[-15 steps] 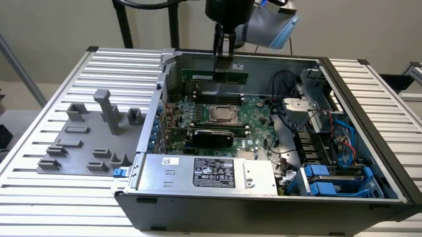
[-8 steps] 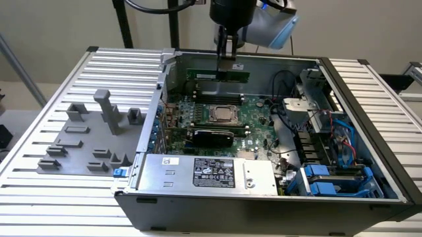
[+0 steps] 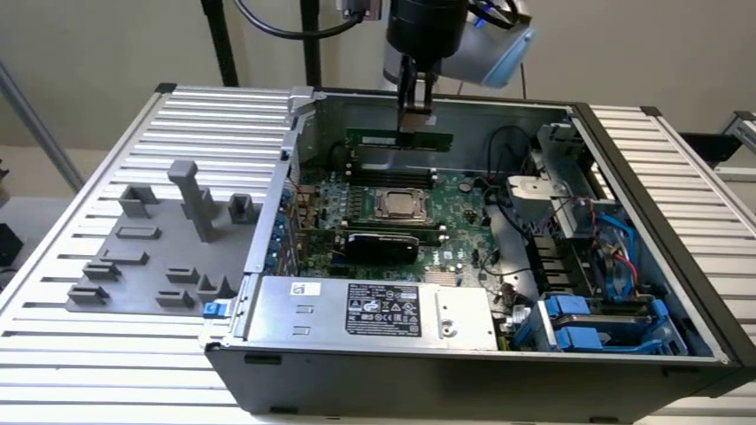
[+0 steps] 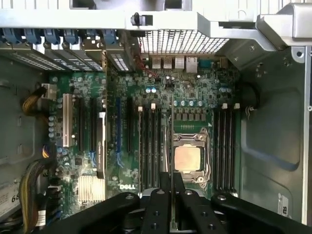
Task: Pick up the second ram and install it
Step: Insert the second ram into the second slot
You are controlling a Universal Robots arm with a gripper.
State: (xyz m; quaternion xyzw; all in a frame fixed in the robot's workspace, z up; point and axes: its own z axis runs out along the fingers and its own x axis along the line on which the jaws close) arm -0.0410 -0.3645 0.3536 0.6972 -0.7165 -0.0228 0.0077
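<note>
In the upper middle of the exterior view, the gripper (image 3: 416,113) hangs inside the open computer case (image 3: 473,381). Its pincer is narrow and clamped on the top edge of the second ram (image 3: 399,139). The stick hangs level above the motherboard (image 3: 461,226), close to the far wall. The frame edge cuts off the arm above. The label (image 3: 384,310) on the power supply (image 3: 283,305) cannot be read.

In the wrist view, the stick is seen only edge-on as a thin line, hard to make out, between the memory slots (image 4: 151,146) and the processor (image 4: 187,158). The white word "DELL" (image 4: 127,186) is readable.
</note>
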